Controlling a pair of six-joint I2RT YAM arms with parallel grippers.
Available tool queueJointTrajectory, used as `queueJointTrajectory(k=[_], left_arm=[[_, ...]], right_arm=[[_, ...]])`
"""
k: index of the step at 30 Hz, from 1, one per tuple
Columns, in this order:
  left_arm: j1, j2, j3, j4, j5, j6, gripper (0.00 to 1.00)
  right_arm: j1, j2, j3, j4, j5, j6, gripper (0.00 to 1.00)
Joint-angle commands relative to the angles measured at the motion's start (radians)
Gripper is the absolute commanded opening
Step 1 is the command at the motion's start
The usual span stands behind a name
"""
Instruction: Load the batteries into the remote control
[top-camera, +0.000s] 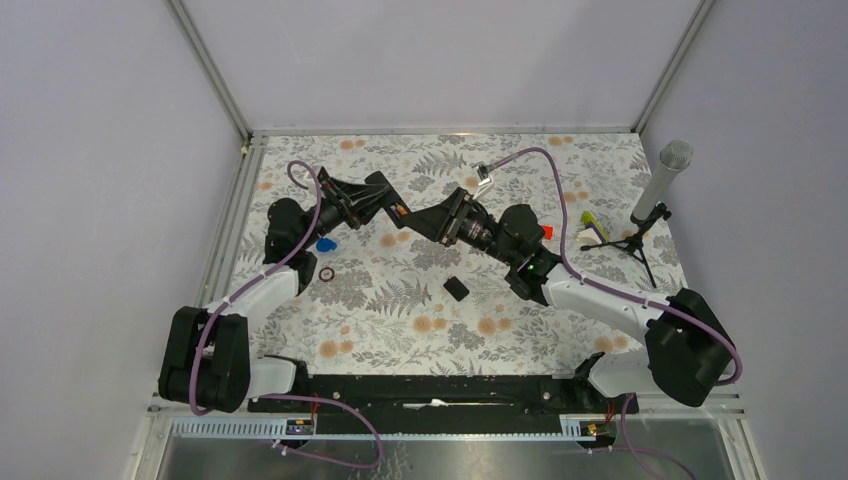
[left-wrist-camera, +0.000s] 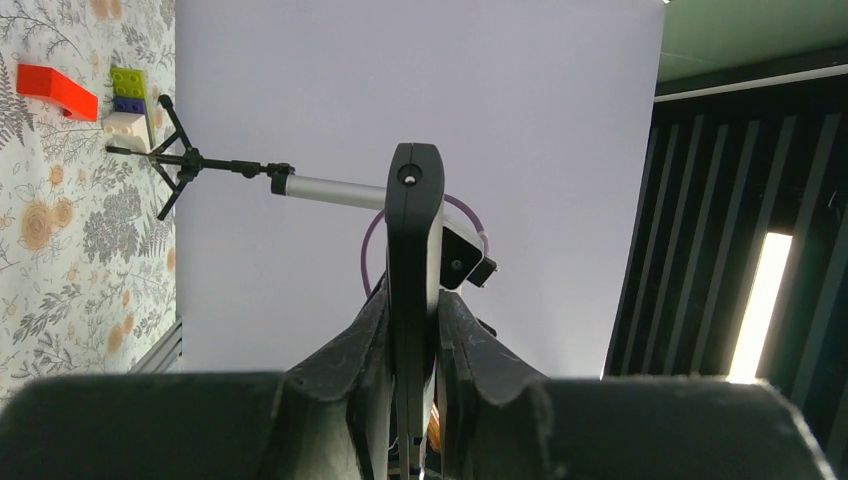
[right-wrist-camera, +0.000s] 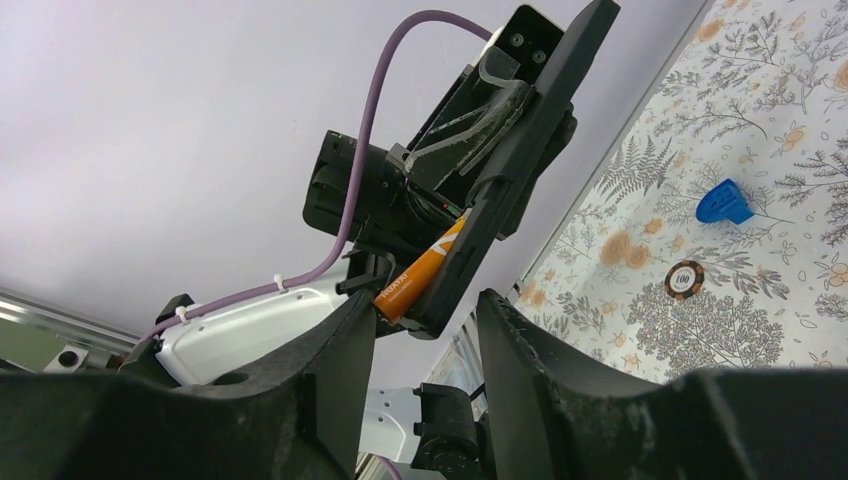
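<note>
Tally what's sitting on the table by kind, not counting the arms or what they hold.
Cover: 1
Chip: 1
Blue piece: 1
Red block: 1
Brick stack: 1
Microphone: 1
Total: 6

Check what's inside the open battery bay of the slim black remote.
One orange cylindrical battery sits in the open bay of the slim matte-black remote control. The bay wall covers the far side, so a second cell cannot be confirmed.
</note>
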Motion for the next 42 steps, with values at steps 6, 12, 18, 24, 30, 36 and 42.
queueJointTrajectory(k=[6, 12, 18, 24, 30, 36, 42], left_arm=[[0.004, -0.033, 0.006, 0.071, 0.018, -0.009, 0.0], [0.004, -0.048, 0.013, 0.049, 0.023, 0.02, 0.0], [0.004, -0.049, 0.017, 0.033, 0.02, 0.034, 0.0], [0.004, -0.04, 0.017, 0.038, 0.015, 0.031, 0.0], [0.004, -0.04, 0.017, 0.04, 0.014, 0.027, 0.0], [0.004, -0.049, 0.008, 0.043, 0.017, 0.024, 0.0], [0.004, -0.057, 0.005, 0.048, 0.021, 0.024, 0.0]], right_arm=[[-0.003, 0.016, 0.06, 0.057, -0.016, 0.013, 0.47], [-0.004, 0.021, 0.072, 0.044, -0.017, 0.024, 0.46], [-0.003, 0.005, 0.063, 0.044, -0.017, 0.012, 0.63], [-0.004, -0.018, 0.029, 0.092, -0.017, 0.011, 0.72], [-0.003, -0.009, 0.027, 0.097, -0.01, 0.023, 0.56], [-0.004, 0.017, 0.046, 0.088, -0.02, 0.035, 0.45], [-0.004, 0.034, 0.061, 0.078, -0.018, 0.046, 0.39]])
